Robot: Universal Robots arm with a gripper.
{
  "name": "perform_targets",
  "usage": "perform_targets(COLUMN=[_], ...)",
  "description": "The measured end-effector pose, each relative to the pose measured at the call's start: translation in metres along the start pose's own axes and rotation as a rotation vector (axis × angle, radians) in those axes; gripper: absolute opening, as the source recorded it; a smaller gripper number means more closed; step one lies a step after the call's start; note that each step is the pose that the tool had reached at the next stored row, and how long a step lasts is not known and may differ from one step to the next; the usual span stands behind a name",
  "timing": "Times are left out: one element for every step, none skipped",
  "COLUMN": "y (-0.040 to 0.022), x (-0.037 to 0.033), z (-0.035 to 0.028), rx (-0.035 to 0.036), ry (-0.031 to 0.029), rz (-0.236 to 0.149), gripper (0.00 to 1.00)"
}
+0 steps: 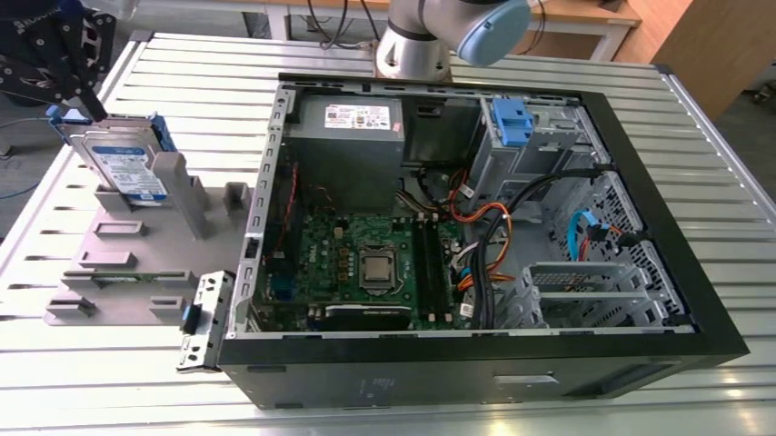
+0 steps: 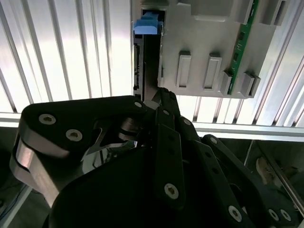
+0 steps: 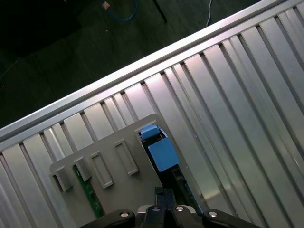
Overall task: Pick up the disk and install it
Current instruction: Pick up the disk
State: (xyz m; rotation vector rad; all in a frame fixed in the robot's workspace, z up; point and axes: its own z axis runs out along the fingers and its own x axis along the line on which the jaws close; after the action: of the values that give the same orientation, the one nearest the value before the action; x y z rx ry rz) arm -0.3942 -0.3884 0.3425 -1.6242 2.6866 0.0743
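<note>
Apparently tool (image 1: 91, 109) shut empty above disk (image 1: 127, 168) end; disk stood upright in grey holder (image 1: 115, 272), exterior view's left; straight lift best, blue rails (image 2: 148, 26) clearing slot.

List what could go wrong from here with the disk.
1. The disk stands upright in the grey holder; an angled pull by the gripper might jam it or drag the holder along.
2. Loose cables crowd the open case beside the drive cage, so the disk could snag there.
</note>
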Motion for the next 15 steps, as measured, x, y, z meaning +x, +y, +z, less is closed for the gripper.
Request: perform_targets(y=[0.0, 0.0, 0.0, 0.0, 0.0, 0.0, 0.0, 0.0, 0.0, 0.0, 0.0, 0.0, 0.0, 0.0, 0.0], x=[0.0, 0.0, 0.0, 0.0, 0.0, 0.0, 0.0, 0.0, 0.0, 0.0, 0.0, 0.0, 0.0, 0.0, 0.0], z=[0.0, 0.0, 0.0, 0.0, 0.0, 0.0, 0.0, 0.0, 0.0, 0.0, 0.0, 0.0, 0.0, 0.0, 0.0], rx=[-0.0001, -0.0003, -0.0004, -0.0006, -0.0008, -0.0009, -0.0011, -0.0012, -0.0014, -0.0016, -0.0017, -0.0018, -0.002, -0.0022, -0.0023], ry=[0.0003, 0.0005, 0.0008, 0.001, 0.0012, 0.0015, 0.0017, 0.0019, 0.0022, 0.0024, 0.0027, 0.0029, 0.0031, 0.0034, 0.0037], rz=[-0.006, -0.012, -0.018, -0.025, -0.031, -0.037, -0.043, -0.049, -0.055, -0.06, -0.067, -0.073, -0.079, -0.085, -0.091], gripper=[0.11, 0.11, 0.11, 0.11, 0.11, 0.11, 0.11, 0.11, 0.11, 0.11, 0.11, 0.11, 0.11, 0.11, 0.11])
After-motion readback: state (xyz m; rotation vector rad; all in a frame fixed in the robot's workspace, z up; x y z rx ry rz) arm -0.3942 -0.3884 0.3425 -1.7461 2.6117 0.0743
